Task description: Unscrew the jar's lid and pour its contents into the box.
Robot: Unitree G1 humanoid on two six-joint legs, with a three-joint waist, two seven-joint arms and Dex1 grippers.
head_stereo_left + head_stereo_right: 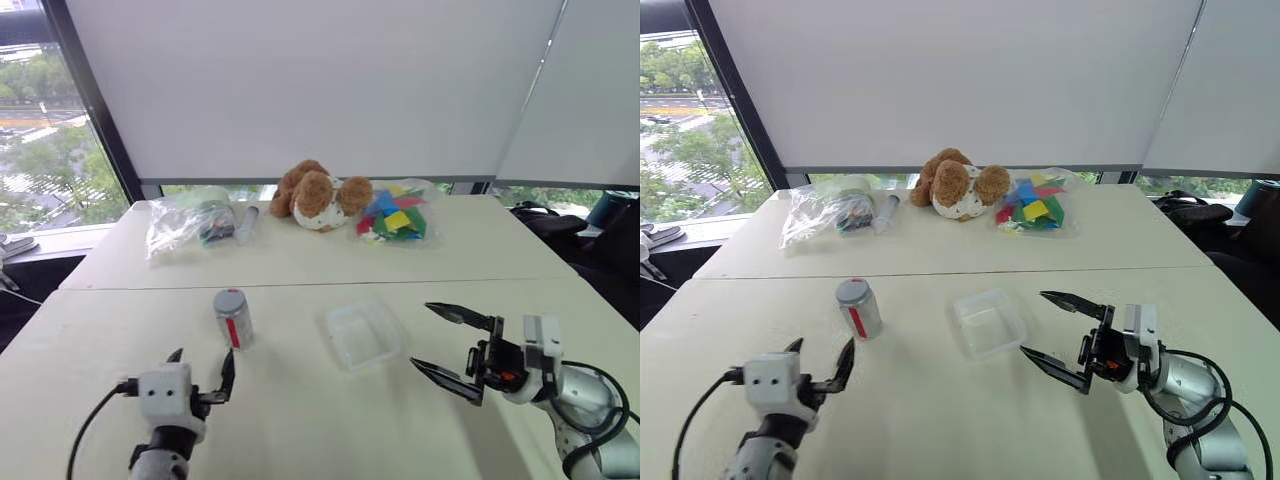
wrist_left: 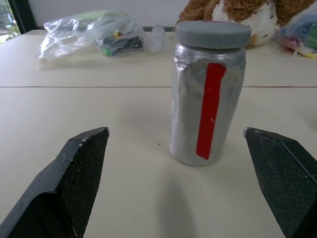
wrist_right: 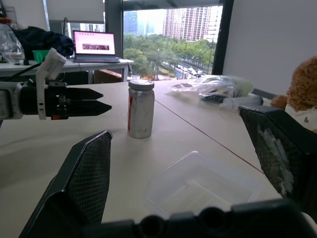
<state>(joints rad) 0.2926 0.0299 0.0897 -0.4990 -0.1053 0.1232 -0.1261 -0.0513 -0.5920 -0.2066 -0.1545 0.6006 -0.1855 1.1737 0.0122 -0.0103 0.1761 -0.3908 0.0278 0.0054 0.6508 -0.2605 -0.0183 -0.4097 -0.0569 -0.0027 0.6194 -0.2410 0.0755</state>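
Near the counter's front edge, my left gripper lines up on the jar.

Both grippers are spread fully wide and empty. From the left gripper, the jar stands upright at 12 o'clock, lid on, close but untouched; I'd ease in level and clamp the body below the lid. The box lies at the jar's 3 o'clock, nothing between them, with my right gripper just beyond it. Bags, a teddy and what looks like a clear tube sit far back, harmless.

Along the table's far edge — two clear bags, a tube, a teddy bear.
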